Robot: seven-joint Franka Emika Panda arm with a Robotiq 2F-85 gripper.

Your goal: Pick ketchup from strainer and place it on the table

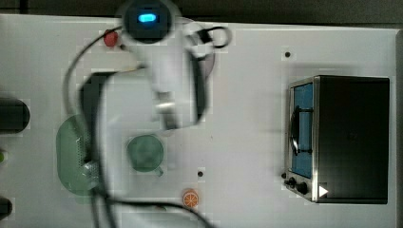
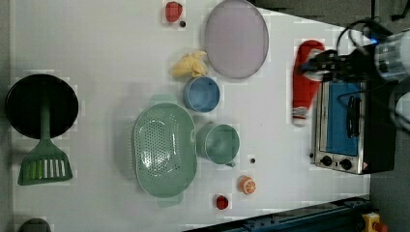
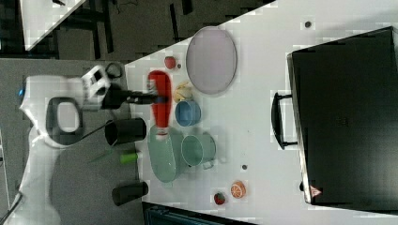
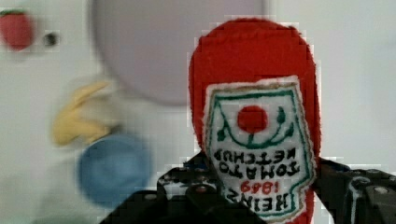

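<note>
The ketchup (image 4: pixel 254 116), a soft red bottle with a white-and-green label, is clamped between my gripper's (image 4: pixel 261 196) dark fingers (image 4: pixel 187 189). In the left view the ketchup (image 2: pixel 305 82) hangs off the table (image 2: pixel 96 58) in my gripper (image 2: pixel 315 63), seeming to lie along the oven's front with its white cap toward the left view's bottom. In the right view the gripper (image 3: pixel 157 98) holds the ketchup (image 3: pixel 160 101) by its upper half. The pale green strainer (image 2: pixel 164 150) sits on the table with nothing in it, well apart from the bottle.
A toaster oven (image 2: pixel 343 125) stands well apart from the held bottle. A grey-lilac plate (image 2: pixel 236 38), a blue cup (image 2: pixel 202 94), a green mug (image 2: pixel 218 142), a banana (image 2: pixel 188 65), strawberries (image 2: pixel 173 10), an orange half (image 2: pixel 247 184) and a black pot (image 2: pixel 41 106) share the table.
</note>
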